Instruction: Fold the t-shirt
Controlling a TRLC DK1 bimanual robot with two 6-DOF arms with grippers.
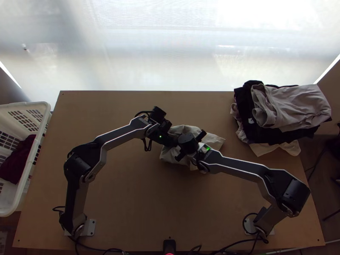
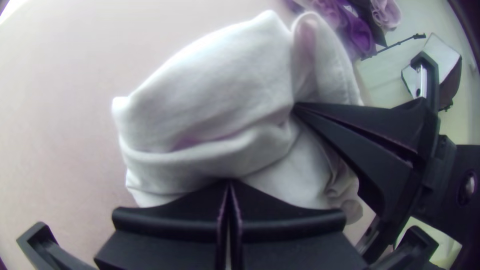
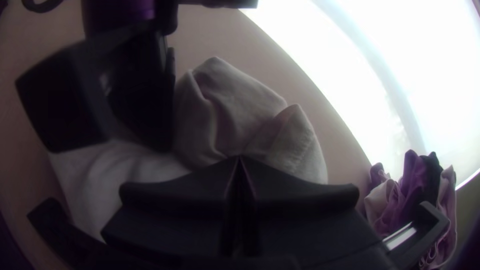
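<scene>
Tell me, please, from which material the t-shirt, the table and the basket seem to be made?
T-shirt: soft, matt cloth, probably cotton-like, since it bunches in rounded folds; the exact fibre stays open.
Table: smooth wood or wood-look board, judging by its flat, even, light-brown top.
Basket: likely hard, smooth plastic, as its white walls have regular rows of openings.
</scene>
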